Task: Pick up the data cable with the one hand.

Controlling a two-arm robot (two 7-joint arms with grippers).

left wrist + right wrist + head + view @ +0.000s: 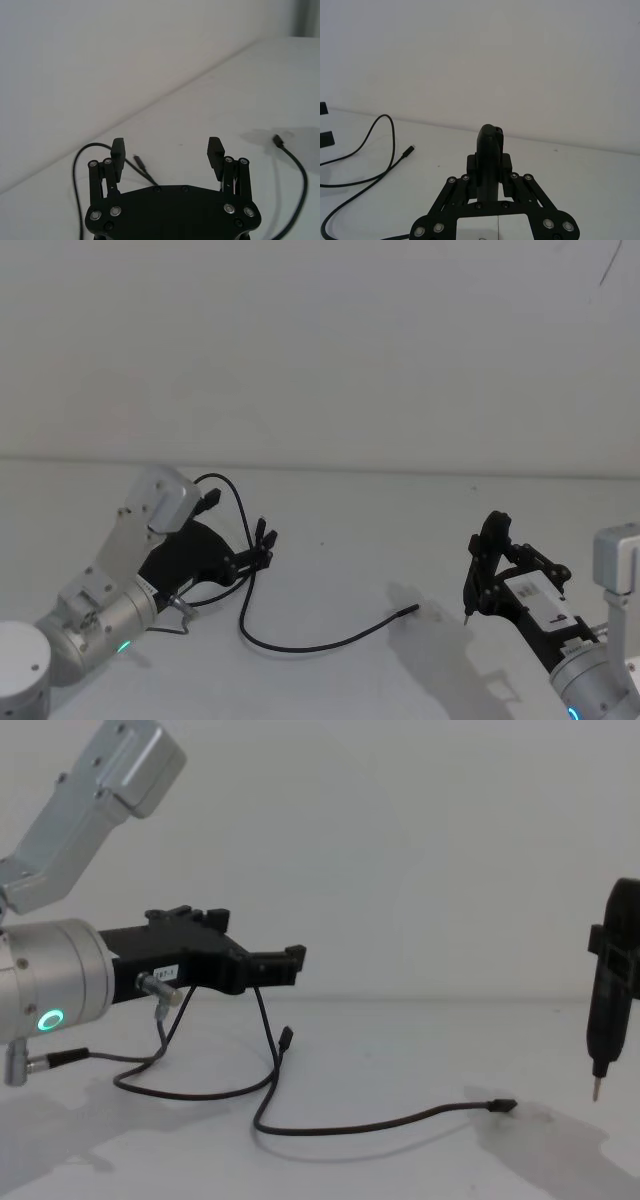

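data cable [300,648]: lying slack on the surface [350,540] around 6 o'clock, so easy pickings.
right gripper [490,570]: 4 o'clock, clamped on a pen tool [608,1010], looks parked.
left gripper [167,150]: 8 o'clock, jaws wide, hovering over the cable's far run, I'd guess lining up the grab.

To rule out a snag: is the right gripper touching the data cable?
Apart. The chest view shows the right gripper hanging above the table, well clear of the data cable.
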